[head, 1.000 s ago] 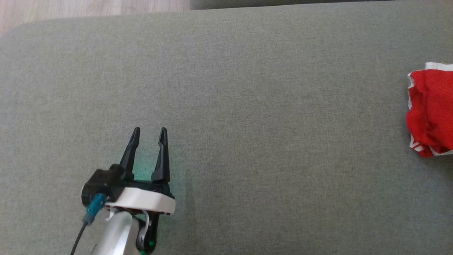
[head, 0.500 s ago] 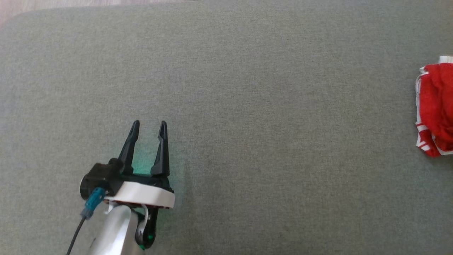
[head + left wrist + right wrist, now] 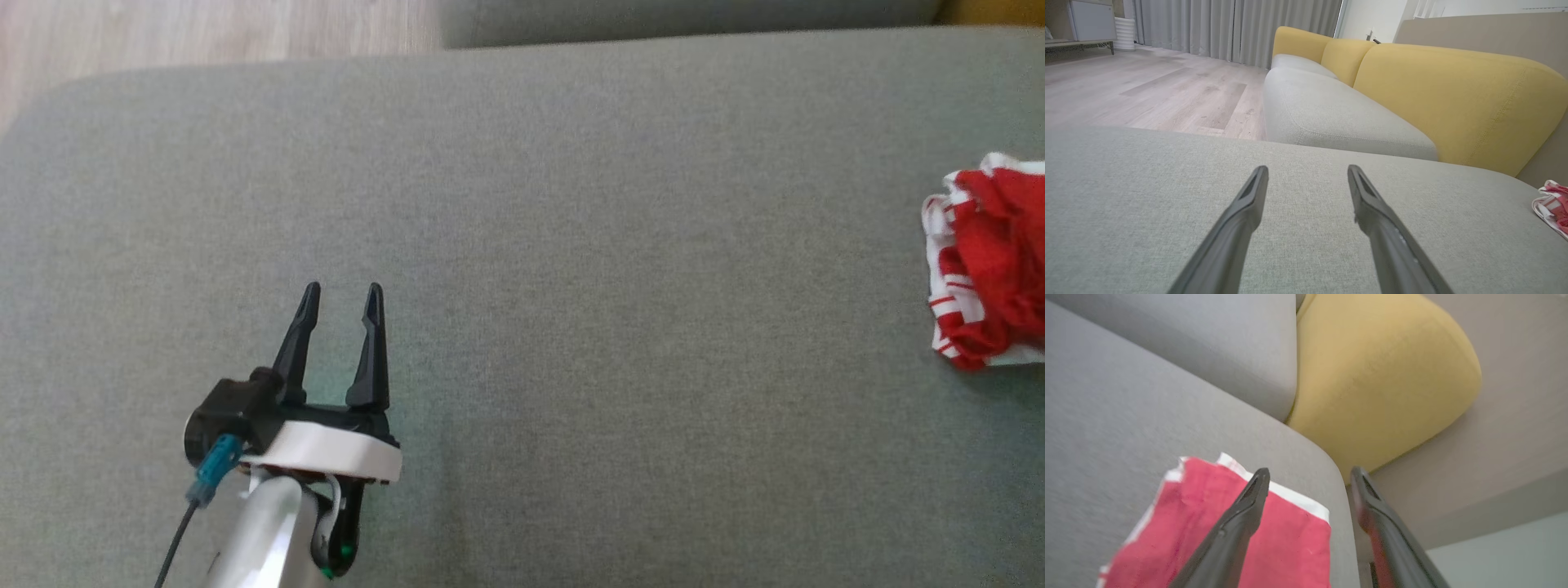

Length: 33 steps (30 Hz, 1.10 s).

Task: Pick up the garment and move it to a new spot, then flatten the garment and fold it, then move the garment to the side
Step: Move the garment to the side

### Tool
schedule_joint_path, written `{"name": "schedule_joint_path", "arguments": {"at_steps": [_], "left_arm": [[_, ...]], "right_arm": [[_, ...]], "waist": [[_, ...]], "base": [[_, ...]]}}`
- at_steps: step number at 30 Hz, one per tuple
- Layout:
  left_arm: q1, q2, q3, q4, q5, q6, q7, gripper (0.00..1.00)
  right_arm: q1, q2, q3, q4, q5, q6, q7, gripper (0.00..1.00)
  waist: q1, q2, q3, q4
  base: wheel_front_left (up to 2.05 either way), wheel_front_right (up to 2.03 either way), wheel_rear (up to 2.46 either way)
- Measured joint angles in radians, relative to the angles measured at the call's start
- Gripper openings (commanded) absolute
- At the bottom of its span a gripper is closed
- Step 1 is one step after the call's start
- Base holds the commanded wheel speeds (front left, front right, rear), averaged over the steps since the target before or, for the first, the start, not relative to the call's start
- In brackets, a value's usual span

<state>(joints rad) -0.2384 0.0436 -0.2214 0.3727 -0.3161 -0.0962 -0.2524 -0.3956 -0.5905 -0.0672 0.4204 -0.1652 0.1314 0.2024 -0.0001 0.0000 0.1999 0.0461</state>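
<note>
Grey-green sofa seat cushion (image 3: 571, 245) spreads across the head view, with a strip of pale wood floor (image 3: 204, 33) beyond its far left corner. We see the left gripper (image 3: 344, 287) low on the left, its two dark fingers parted with nothing between them, over bare fabric. The garment (image 3: 988, 269), red with white striped trim, lies in a folded bundle at the far right edge, partly cut off by the frame. It is well apart from the left gripper and straight off to its right. The bundle looks longer from near to far than from side to side. In the right wrist view we look along the right gripper (image 3: 1309, 470): its fingers stand spread and hold nothing, one crossing above the garment (image 3: 1180, 514), the other above the cushion's rounded corner. We judge the right arm much the nearer, so flattening would likely begin there, while the left arm would have to cross the seat to help. That view also shows what the head view cuts off: the garment sits close to the cushion's corner, with a yellow backrest (image 3: 1380, 384) beyond. The left wrist view gives us the room instead: grey curtains (image 3: 1229, 28), a second seat (image 3: 1331, 118), and the garment as a small sliver at its right edge.
</note>
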Motion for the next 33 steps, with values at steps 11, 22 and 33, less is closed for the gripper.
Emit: {"name": "schedule_joint_path", "arguments": {"at_steps": [11,22,33], "left_arm": [[0.050,0.000,0.020,-0.043,-0.043,0.035,0.000,1.00],[0.115,0.001,0.014,-0.075,-0.033,0.044,0.000,1.00],[0.171,0.001,0.023,-0.102,-0.001,0.053,0.000,1.00]], "right_arm": [[0.069,0.359,-0.052,-0.310,0.089,0.000,-0.127,1.00],[0.298,0.542,-0.052,-0.309,0.278,0.000,-0.341,1.00],[0.391,0.546,0.008,-0.101,0.310,0.000,-0.450,1.00]], "waist": [[-0.0001,0.0000,-0.101,0.007],[-0.0001,0.0000,-0.164,0.044],[0.0000,0.0000,-0.192,0.052]], "base": [[0.00,0.00,0.00],[0.00,0.00,0.00],[0.00,0.00,0.00]]}}
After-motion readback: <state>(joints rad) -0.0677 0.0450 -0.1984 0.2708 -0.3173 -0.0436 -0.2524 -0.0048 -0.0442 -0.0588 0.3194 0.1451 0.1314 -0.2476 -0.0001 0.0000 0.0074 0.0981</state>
